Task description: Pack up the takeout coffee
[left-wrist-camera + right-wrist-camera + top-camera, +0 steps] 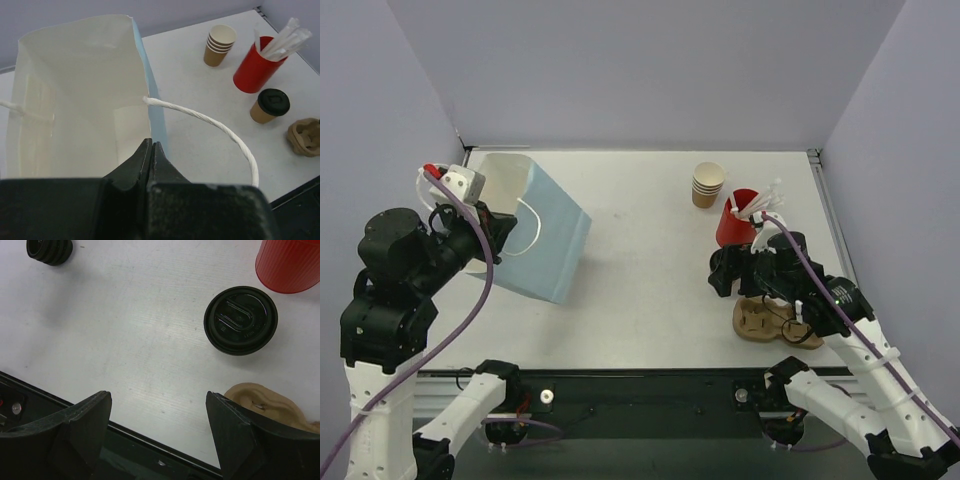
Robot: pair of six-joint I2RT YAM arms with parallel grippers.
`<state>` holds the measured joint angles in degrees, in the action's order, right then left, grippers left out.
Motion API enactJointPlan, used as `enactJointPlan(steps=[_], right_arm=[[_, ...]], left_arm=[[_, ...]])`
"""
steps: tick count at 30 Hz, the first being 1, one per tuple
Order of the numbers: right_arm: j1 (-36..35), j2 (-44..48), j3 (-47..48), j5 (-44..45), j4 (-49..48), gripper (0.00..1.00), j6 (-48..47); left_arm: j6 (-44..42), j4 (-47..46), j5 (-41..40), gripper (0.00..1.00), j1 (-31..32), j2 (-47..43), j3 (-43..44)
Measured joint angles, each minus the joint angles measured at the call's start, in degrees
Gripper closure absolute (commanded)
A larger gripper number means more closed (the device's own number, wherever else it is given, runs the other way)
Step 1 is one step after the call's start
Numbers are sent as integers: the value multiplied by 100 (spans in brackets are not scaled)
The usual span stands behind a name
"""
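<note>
Left arm bent at the left of the table, its left gripper pinching the rim of a tilted blue bag. Right arm reaches forward, right gripper spread and empty. The coffee stands just beyond its fingers, near a red cup. The lid's embossing is unreadable.

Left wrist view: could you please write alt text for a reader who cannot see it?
The left gripper pinches the rim of an open blue paper bag. Right of it on the table stand the takeout coffee, a red cup of straws and a stack of lidless cups.
</note>
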<state>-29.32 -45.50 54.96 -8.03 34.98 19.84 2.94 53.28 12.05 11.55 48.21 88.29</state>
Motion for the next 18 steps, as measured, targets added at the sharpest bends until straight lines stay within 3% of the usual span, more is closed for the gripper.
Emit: enactJointPlan(steps=[9,13,18], right_arm=[[0,219,0,225,11,22,68],[0,417,0,431,57,22,151],[0,662,0,673,96,22,225]], left_arm=[[-354,-645,1189,100,431,85,-535],[-518,-769,1025,100,1200,396,-638],[-879,-907,201,100,2756,964,-658]])
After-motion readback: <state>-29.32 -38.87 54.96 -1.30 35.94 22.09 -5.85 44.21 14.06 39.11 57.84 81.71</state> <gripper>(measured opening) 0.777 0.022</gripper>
